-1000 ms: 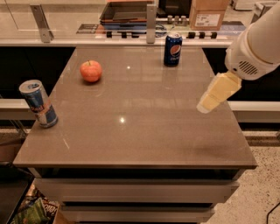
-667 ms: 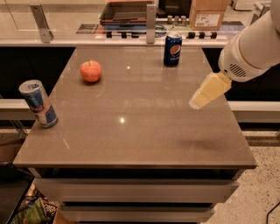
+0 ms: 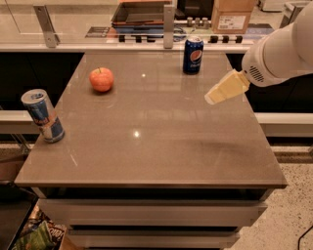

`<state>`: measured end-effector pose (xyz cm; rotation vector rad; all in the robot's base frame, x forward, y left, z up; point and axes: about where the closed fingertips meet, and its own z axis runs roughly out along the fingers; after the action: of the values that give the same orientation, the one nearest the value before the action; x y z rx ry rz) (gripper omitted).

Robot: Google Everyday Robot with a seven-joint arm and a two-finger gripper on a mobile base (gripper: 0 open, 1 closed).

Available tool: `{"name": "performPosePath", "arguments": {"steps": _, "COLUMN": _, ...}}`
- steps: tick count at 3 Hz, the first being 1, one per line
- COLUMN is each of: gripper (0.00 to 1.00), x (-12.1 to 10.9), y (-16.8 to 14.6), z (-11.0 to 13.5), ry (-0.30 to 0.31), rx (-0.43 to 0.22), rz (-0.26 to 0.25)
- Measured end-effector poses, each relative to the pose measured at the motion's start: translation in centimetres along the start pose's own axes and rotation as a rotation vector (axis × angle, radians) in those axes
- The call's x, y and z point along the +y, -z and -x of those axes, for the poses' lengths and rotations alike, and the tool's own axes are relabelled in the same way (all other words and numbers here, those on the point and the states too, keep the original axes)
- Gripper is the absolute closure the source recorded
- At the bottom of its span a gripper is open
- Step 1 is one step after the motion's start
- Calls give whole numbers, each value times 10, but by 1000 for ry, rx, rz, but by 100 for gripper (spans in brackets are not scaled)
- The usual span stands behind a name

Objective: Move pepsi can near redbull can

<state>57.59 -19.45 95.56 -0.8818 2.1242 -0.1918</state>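
Item 1, position of the task's thing: the pepsi can (image 3: 193, 54) stands upright at the far edge of the tabletop (image 3: 161, 151), right of centre, with its long axis vertical and its logo facing the camera. Item 2, the 1 arm: the end effector (image 3: 218, 94) hangs above the right side of the tabletop, carrying nothing and touching nothing. Whether it is apart or together cannot be told from this angle. Item 3, governing relation: from the end effector the pepsi can lies farther back and a little to the left, near but clearly apart. An approach would therefore run away from the camera, and a side grasp on the upright body appears the likely requirement. Item 4, destination: the redbull can (image 3: 43, 116) stands at the left edge, toward the front, well apart from the pepsi can and diagonally across the surface. Item 5, possible obstruction: an apple (image 3: 101, 79) sits on the left half, between the 2 cans but toward the back, and a straight carry could pass close by it. Item 6, surface: smooth brown-grey, glossy, showing light reflections and a faint shadow under the arm. Item 7, room: a counter behind holds a dark tray (image 3: 139, 12) and a cardboard box (image 3: 234, 14). Speckled floor shows at lower right.
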Motion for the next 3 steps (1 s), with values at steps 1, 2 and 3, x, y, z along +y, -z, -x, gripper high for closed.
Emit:
{"name": "performPosePath", "arguments": {"steps": 1, "gripper": 0, "x": 0, "y": 0, "z": 0, "ry": 0, "rx": 0, "rz": 0}}
{"name": "performPosePath", "arguments": {"steps": 2, "gripper": 0, "x": -10, "y": -22, "z": 10, "ry": -17, "rx": -46, "rz": -8}}
{"name": "performPosePath", "arguments": {"steps": 3, "gripper": 0, "x": -26, "y": -51, "z": 29, "ry": -38, "rx": -124, "rz": -16}}
